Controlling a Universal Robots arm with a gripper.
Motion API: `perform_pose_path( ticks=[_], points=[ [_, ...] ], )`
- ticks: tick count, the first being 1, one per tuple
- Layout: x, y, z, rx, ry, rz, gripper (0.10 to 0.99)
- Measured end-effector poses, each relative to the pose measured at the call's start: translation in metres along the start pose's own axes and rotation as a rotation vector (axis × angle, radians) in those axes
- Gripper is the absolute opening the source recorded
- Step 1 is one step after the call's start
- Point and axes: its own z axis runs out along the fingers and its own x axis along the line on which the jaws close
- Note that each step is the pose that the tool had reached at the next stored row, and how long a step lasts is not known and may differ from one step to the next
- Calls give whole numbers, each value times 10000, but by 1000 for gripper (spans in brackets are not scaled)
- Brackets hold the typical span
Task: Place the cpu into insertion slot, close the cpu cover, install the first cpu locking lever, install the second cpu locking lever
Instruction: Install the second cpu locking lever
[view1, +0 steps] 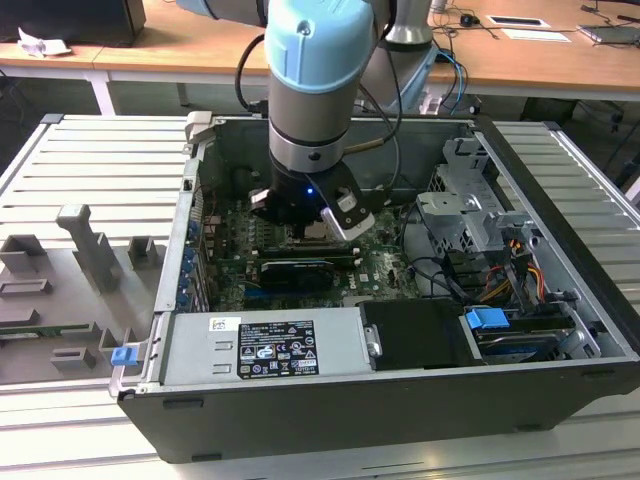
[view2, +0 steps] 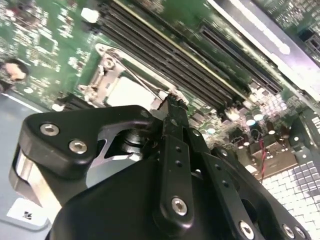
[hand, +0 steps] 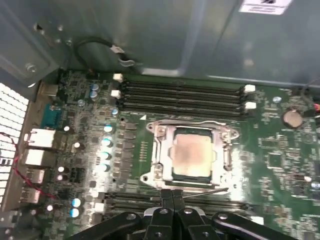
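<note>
In the first wrist view, one cpu (hand: 191, 156) sits at the frame's centre, seated in the one insertion slot (hand: 226, 161), with the one cpu cover (hand: 192, 127) lying down around it as a grey metal frame, its window showing the chip's pale top. The first two steps look done. The claw (hand: 172, 196) sits at the bottom centre of that view, its two fingers pressed together with nothing between them, the tips just beside a thin wire lever (hand: 207, 190) that runs along the socket's near edge. In my judgement the step in hand is the first locking lever; I can make out only that one lever for certain. Seating it would call for a sideways push and a downward press on the thin wire, so that it tucks under its catch without slipping off the fingertips. In the second wrist view the closed fingers (view2: 172, 112) point at the socket's corner, upper middle of the frame. In the exterior view the single arm (view1: 310, 90) reaches down into the open computer case (view1: 560, 290), which rests on the counter (view1: 90, 180).
</note>
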Motion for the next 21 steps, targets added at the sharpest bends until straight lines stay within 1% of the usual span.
perform_pose_path(
  ticks=[3, 5, 7, 8, 9, 10, 13, 14, 15, 17, 18, 21],
  points=[
    [9, -16, 57, 1, 2, -3, 106],
    [17, -33, 119, 0, 2, -3, 106],
    [27, -42, 156, -1, 1, -1, 106],
    [57, -65, 179, -7, 3, -3, 106],
    [88, -102, 197, -94, -5, -4, 106],
    [106, -131, 218, -233, -18, -3, 106],
    [116, -155, 264, -303, -23, -2, 106],
    [118, -162, 286, -363, -26, -2, 106],
    [119, -167, 309, -458, -36, -3, 106],
    [120, -174, 332, -507, -40, -3, 106],
    [125, -177, 341, -604, -47, -4, 106],
    [153, -177, 351, -845, -67, -3, 106]
  ],
)
